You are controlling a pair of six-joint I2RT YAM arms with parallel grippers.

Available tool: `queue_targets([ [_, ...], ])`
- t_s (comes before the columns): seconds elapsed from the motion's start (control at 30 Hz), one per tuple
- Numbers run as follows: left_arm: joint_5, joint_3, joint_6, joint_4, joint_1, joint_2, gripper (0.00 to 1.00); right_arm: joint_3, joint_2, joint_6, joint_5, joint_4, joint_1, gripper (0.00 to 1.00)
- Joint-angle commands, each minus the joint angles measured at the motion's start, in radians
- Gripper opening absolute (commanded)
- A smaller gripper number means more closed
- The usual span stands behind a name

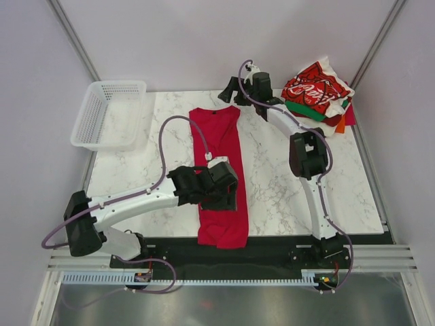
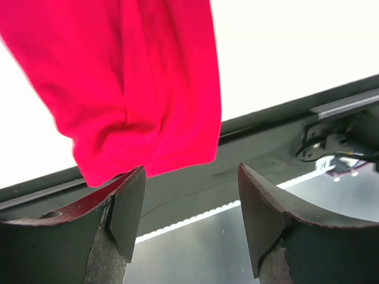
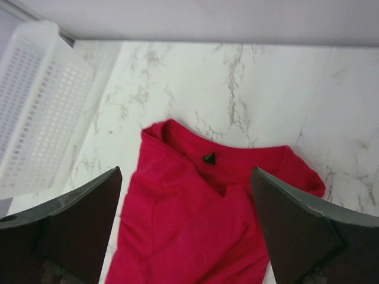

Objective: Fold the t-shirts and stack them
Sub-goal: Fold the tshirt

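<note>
Pale grey walls close in a white marble bench (image 1: 279, 187) with two arms bolted at its near edge. From its base at the near left, the left arm bends low and reaches rightward across the bench. The left gripper (image 2: 189, 204) hangs over the lower part of the crimson t-shirt (image 1: 217, 139). Its jaws stand apart with nothing between them, and the shirt's hem lies well below the fingers. The right arm rises from the near right and stretches to the far side, elbow high. The right gripper (image 3: 185, 201) is poised above the shirt's collar (image 3: 207, 158) with its jaws spread wide, gripping nothing. One crimson t-shirt lies on the bench as a long narrow strip, collar toward the far wall and hem just over the near edge onto the dark base rail (image 2: 177, 192). One white mesh basket (image 1: 85, 125) sits at the far left corner, partly overhanging the bench's left edge. One pile of folded t-shirts (image 1: 316, 92) rests at the far right corner. A red shirt with white script lies on top, with green, white, orange and dark red layers showing beneath it.
</note>
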Motion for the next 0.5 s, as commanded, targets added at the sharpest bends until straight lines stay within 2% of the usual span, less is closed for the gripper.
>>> queue_targets([
  [0.0,-0.163,0.052,0.041,-0.112,0.025,-0.062,0.72,-0.129,-0.225,-0.051,0.024,0.034,-0.013,0.98],
  [0.1,-0.189,0.026,0.078,-0.114,0.107,-0.077,0.71,-0.35,-0.339,0.018,0.0,0.132,-0.012,0.98],
  [0.2,-0.212,0.026,0.119,-0.115,0.138,-0.091,0.69,-0.436,-0.347,0.11,-0.089,0.246,0.023,0.96],
  [0.27,-0.24,0.052,0.172,-0.118,0.138,-0.108,0.69,-0.368,-0.295,0.091,-0.126,0.165,0.084,0.9],
  [0.33,-0.272,0.066,0.211,-0.123,0.138,-0.164,0.69,-0.328,-0.261,0.039,-0.088,0.064,0.127,0.89],
  [0.47,-0.269,0.064,0.301,-0.163,0.195,-0.298,0.7,-0.303,-0.18,0.064,-0.052,0.065,0.18,0.87],
])
